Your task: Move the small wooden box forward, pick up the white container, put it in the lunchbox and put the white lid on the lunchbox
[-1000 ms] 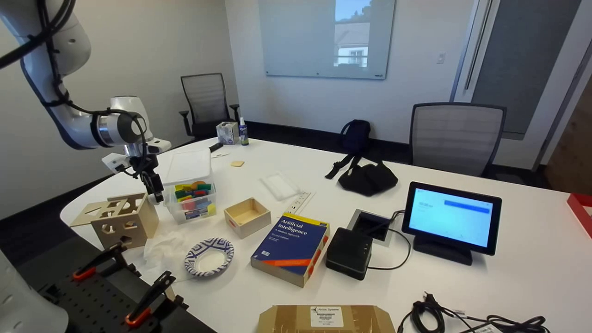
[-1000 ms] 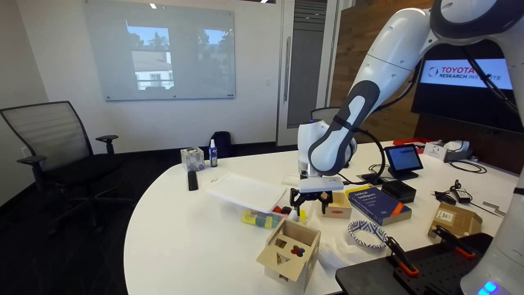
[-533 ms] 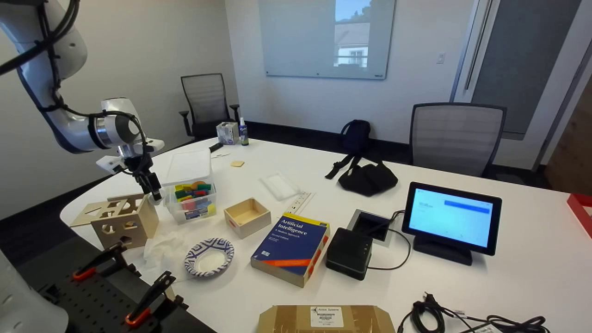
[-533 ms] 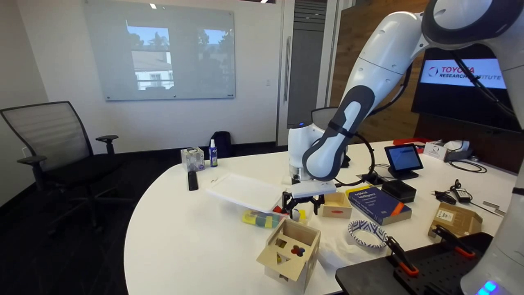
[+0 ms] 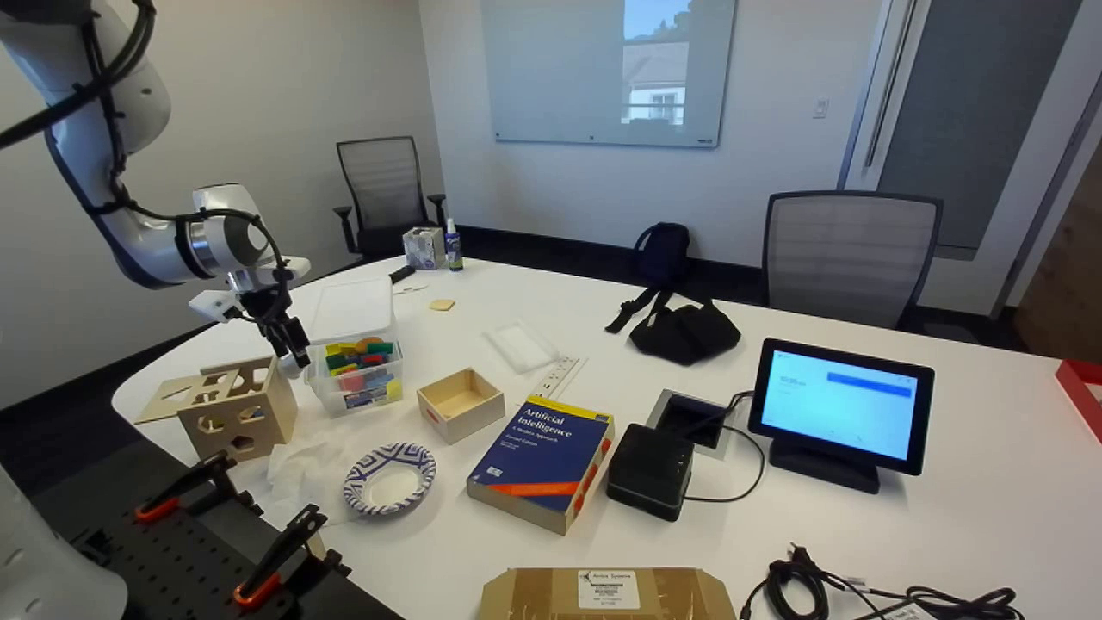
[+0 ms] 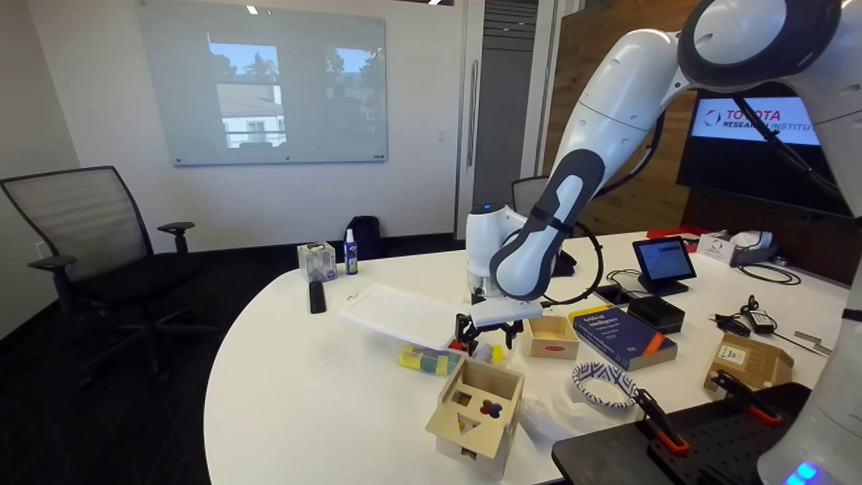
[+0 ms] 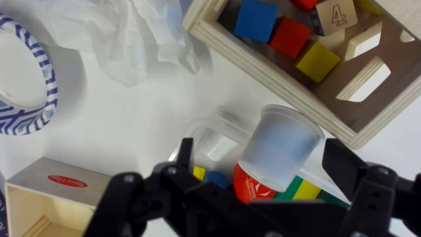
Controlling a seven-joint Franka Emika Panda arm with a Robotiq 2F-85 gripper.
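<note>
The white container is a small translucent cup (image 7: pixel 279 144), seemingly upside down, between the pale wooden cube and the lunchbox. It shows partly in both exterior views (image 5: pixel 290 368) (image 6: pixel 483 353). My gripper (image 7: pixel 259 148) is open above it, with the cup between its spread fingers in the wrist view; whether they touch is unclear. The gripper also shows in both exterior views (image 5: pixel 293 353) (image 6: pixel 489 342). The lunchbox (image 5: pixel 329 396) is a translucent bin of coloured blocks. The white lid (image 5: pixel 349 310) lies tilted over its far part. The small wooden box (image 5: pixel 469 424) stands beside the lunchbox, also in the wrist view (image 7: pixel 36 177).
The larger pale wooden cube with holes (image 5: pixel 282 405) stands close beside the cup, holding blocks. A crumpled tissue (image 5: pixel 297 469), a round blue-patterned bowl (image 5: pixel 405 505) and a thick blue book (image 5: pixel 547 448) lie nearby. A shallow translucent tray (image 5: pixel 521 346) lies beyond the small box.
My open gripper has moved sideways over the cup, leftward in an exterior view, and slightly lower. The larger wooden cube has shifted and turned slightly. The cup and small wooden box appear unmoved.
</note>
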